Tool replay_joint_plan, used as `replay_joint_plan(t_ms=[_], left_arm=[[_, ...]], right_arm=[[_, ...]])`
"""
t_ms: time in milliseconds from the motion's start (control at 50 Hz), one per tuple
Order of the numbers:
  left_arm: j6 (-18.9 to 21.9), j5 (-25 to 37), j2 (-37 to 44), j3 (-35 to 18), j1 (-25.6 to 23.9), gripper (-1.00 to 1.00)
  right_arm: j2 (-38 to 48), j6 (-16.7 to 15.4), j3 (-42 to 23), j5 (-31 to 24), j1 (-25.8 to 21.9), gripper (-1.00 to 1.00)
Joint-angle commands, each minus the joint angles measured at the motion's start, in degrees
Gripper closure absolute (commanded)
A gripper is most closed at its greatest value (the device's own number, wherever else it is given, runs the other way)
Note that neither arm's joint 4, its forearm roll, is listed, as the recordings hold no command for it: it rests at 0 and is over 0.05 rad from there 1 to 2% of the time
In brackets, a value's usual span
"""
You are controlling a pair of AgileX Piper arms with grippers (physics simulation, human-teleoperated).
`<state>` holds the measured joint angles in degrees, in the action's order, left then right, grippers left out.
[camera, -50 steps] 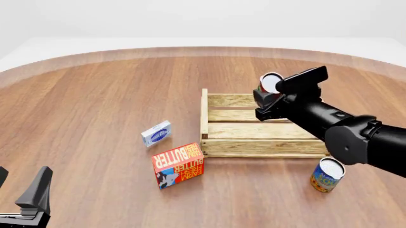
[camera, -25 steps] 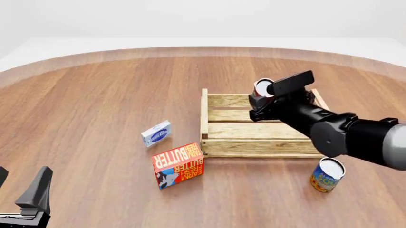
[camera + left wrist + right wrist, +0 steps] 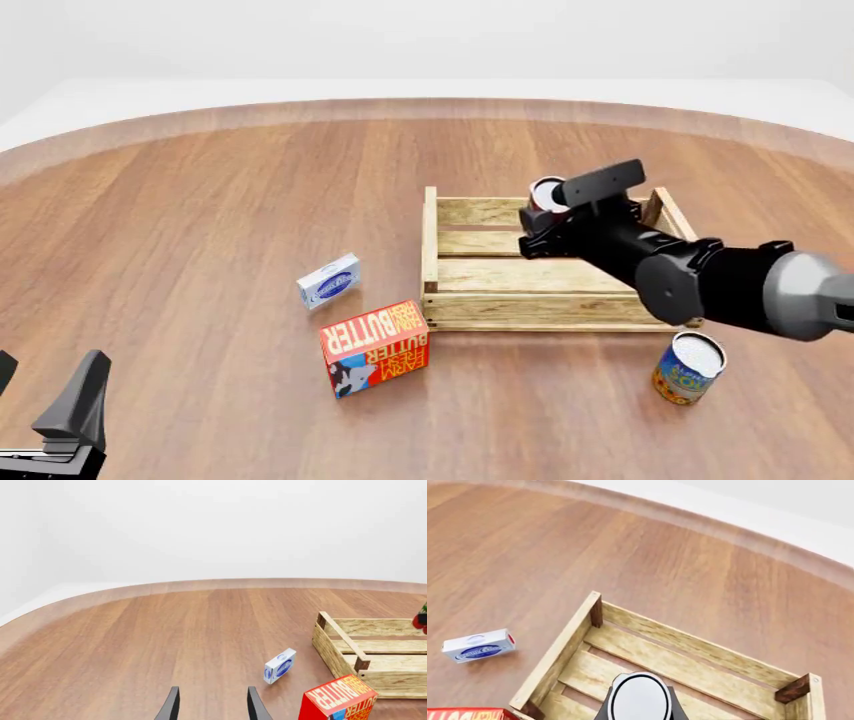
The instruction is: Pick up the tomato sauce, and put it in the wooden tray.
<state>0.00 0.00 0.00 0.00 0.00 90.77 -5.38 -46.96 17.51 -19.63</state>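
The tomato sauce (image 3: 547, 191), a small red can with a white round top, hangs over the far part of the wooden tray (image 3: 430, 250), with my right gripper (image 3: 545, 208) shut on it. In the right wrist view the can's white top (image 3: 640, 698) sits between the two fingers, and the tray's slats (image 3: 694, 647) lie directly below. My left gripper (image 3: 40, 400) rests low at the near left, far from the tray. Its fingers (image 3: 172, 707) stand apart with nothing between them. The left wrist view shows the tray (image 3: 373, 645) off to one side.
A red butter box (image 3: 376, 347) stands tilted near the tray's near left corner. A small blue-and-white box (image 3: 328, 281) lies left of the tray. A blue-and-orange can (image 3: 687, 368) stands in front of the tray's near right corner, under my right arm.
My right gripper has carried the tomato sauce down and to the left, lower over the tray's far side. The left arm has not moved.
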Motion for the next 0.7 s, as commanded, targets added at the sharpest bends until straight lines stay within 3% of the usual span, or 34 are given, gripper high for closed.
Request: replay_joint_plan(t_ms=[20,700], left_arm=[[0.00,0.00,0.00,0.00,0.00,-1.00],[0.00,0.00,0.00,0.00,0.00,-1.00]], right_arm=[[2.21,1.53,-0.87,0.79,0.40,1.00],[9.19,2.77,-2.51,2.91,0.88,1.00]])
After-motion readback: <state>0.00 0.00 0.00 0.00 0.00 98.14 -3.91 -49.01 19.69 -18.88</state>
